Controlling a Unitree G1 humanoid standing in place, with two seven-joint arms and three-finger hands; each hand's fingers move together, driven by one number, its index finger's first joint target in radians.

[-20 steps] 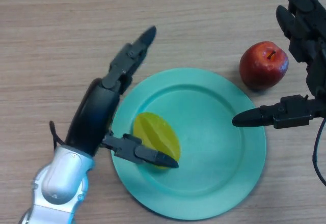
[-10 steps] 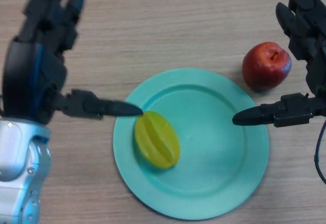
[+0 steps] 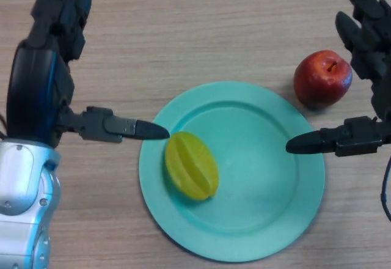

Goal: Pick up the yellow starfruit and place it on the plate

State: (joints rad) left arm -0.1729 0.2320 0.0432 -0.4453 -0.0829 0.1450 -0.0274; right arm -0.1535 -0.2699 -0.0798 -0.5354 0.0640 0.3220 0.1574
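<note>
From my seat, the ribbed yellow starfruit [image 3: 191,165] lies on the left half of the round teal plastic plate [image 3: 263,214], resting free with nothing holding it, so I judge the placing itself done. My left hand [image 3: 46,85] hangs over the wooden table [image 3: 195,30] just left of the plate, fingers straight and spread up toward the far edge, thumb pointing right with its tip at the plate's rim just beside the fruit but apart from it. It grips nothing. I read that pose as a release stance, clear enough not to nudge the fruit. My right hand [image 3: 366,85] sits at the right edge, also spread and empty, fingers beside a shiny red apple [image 3: 322,78] on the table, thumb reaching over the plate's right rim. It looks idle, parked clear of the fruit.
</note>
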